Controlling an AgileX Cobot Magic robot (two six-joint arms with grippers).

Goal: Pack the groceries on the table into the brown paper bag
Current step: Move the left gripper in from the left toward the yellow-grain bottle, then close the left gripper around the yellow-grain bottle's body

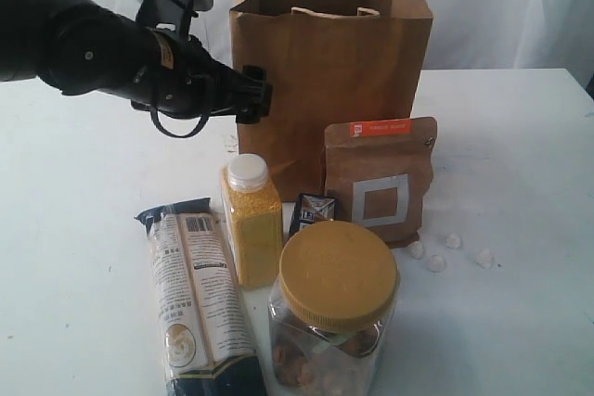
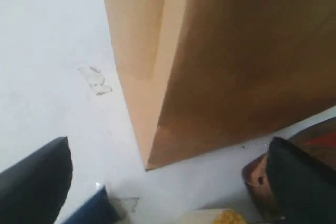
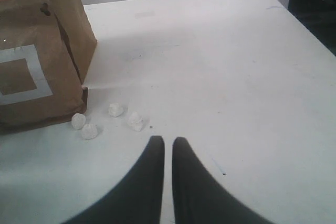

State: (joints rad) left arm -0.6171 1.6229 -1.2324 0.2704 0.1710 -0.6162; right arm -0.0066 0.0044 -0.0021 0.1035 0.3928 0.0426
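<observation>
The brown paper bag (image 1: 334,71) stands upright and open at the back of the table (image 1: 83,164). In front of it are the brown pouch with orange label (image 1: 380,183), a yellow-grain bottle (image 1: 251,220), a small dark carton (image 1: 311,210), a yellow-lidded clear jar (image 1: 336,308) and a long cream-black packet (image 1: 195,294). My left gripper (image 1: 252,95) hovers at the bag's left side. In its wrist view this gripper (image 2: 168,187) is open wide with nothing between the fingers (image 2: 37,182), above the bag's (image 2: 226,61) bottom corner. My right gripper (image 3: 168,141) is shut and empty over bare table, near the pouch (image 3: 26,66).
Several small white lumps (image 1: 436,261) lie on the table right of the pouch, and in the right wrist view the lumps (image 3: 113,109) sit just ahead of the fingertips. A scrap of clear film (image 2: 95,80) lies left of the bag.
</observation>
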